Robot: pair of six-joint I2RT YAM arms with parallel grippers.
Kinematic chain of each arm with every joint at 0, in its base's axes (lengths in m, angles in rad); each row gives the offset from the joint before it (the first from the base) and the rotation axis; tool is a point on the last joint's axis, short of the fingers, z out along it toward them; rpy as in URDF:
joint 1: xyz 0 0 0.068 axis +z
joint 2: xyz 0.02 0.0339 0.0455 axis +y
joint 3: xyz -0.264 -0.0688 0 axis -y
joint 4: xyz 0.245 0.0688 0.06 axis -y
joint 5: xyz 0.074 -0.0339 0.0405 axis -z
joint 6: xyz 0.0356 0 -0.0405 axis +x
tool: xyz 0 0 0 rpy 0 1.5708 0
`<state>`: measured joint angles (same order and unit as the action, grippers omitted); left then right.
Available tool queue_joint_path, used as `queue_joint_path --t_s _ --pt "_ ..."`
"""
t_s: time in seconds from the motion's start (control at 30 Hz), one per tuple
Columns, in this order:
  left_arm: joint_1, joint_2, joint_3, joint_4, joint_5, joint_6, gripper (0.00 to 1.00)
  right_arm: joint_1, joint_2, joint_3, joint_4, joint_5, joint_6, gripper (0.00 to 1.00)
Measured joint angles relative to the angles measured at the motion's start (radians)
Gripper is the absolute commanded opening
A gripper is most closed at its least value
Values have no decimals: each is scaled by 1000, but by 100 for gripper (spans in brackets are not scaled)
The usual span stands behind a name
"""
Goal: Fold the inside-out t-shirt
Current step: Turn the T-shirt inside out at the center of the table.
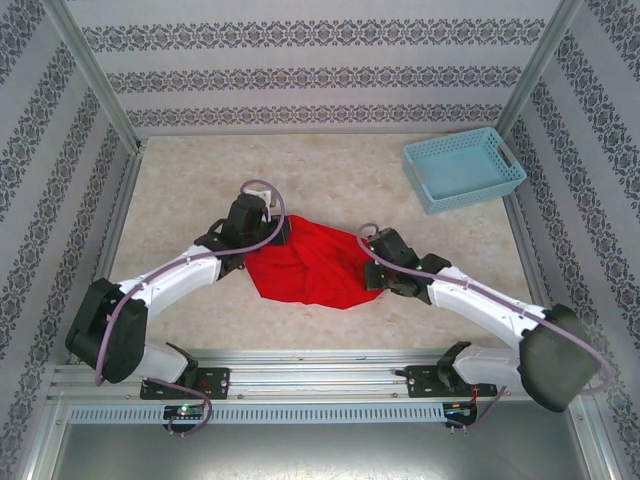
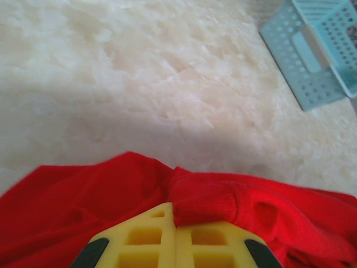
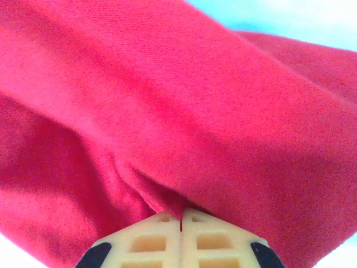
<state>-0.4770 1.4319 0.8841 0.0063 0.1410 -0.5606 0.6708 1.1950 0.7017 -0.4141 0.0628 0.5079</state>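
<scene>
Red fabric, bunched: the inside-out t-shirt (image 1: 310, 268) sits crumpled in a rough mound at mid-table, between the two arms, on the pale marbled table (image 1: 190, 190). Left gripper (image 1: 280, 232) is at the shirt's upper left edge, right gripper (image 1: 363, 258) at its right edge. Left wrist view: the yellow fingers of the left gripper (image 2: 174, 224) are pressed together with a thick rolled hem of the t-shirt (image 2: 83, 206) pinched at the tips, so it is closed and gripping the cloth. Right wrist view: the right gripper (image 3: 181, 215) has its cream fingers closed too, a fold of the t-shirt (image 3: 167, 111) caught in the seam between them, with cloth stretched up and away from the tips. From above the shirt looks partly raised between the two grips, though the top view is too coarse to be sure. Light blue plastic basket (image 1: 465, 167) stands at the far right corner, well apart from the shirt, and shows at upper right from the left wrist (image 2: 318, 56).
</scene>
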Motion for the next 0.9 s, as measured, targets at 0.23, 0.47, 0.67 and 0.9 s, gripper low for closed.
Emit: queue_joint_path --t_s 0.23,0.47,0.67,0.9 --pt "71 119 120 -145 -23 0 0 21 -95 11 11 -8 -60 0" --pt "80 191 135 -235 -23 4 0 15 -156 11 37 -58 -71 0" --pt "80 195 141 -276 -58 15 0 -82 -293 -18 92 -180 -53 0" --pt "84 178 132 -288 -93 26 0 -299 -402 -48 112 -244 17 0"
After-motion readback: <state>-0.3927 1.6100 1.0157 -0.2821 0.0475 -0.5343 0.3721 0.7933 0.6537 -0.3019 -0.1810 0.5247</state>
